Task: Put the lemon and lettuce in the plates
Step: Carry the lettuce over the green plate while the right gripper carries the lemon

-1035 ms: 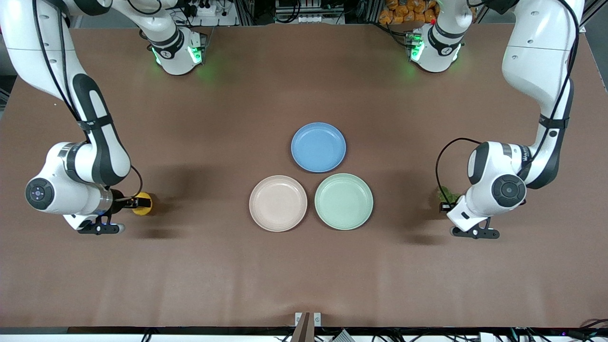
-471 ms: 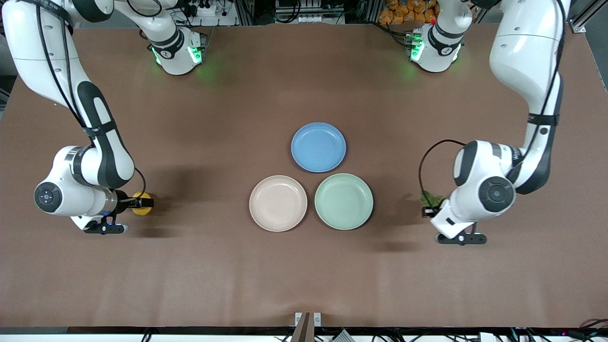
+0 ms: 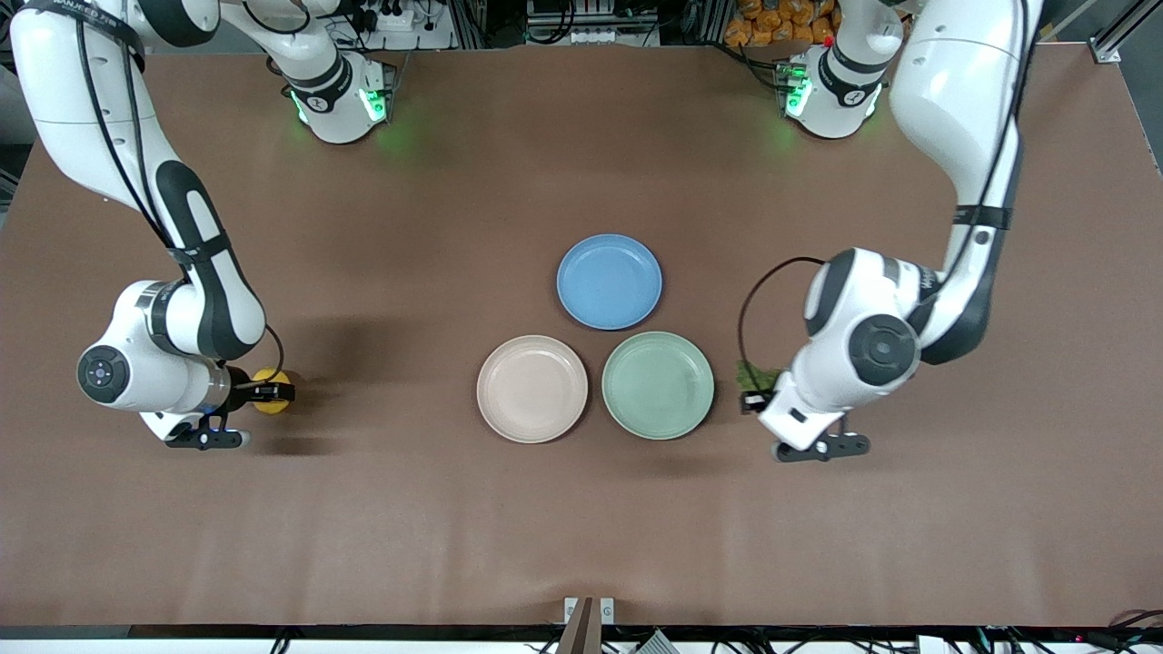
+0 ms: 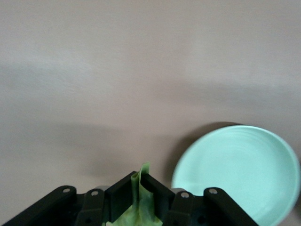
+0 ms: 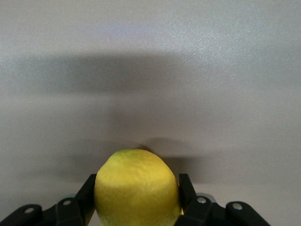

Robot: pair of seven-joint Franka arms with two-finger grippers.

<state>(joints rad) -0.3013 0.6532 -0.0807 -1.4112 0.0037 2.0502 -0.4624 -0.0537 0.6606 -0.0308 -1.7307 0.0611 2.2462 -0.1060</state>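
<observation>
The yellow lemon is at the right arm's end of the table, and my right gripper is shut on it. In the right wrist view both black fingers press the sides of the lemon. My left gripper is shut on the green lettuce and hangs over the table just beside the mint green plate. In the left wrist view the lettuce is pinched upright between the fingers, with the green plate close by. The beige plate is bare.
A blue plate lies farther from the front camera, touching the gap between the two other plates. The arms' bases stand along the table's back edge. Brown tabletop spreads around the plates.
My left arm has carried the lettuce from its end of the table toward the green plate. The right gripper has shut on the lemon and shifted slightly.
</observation>
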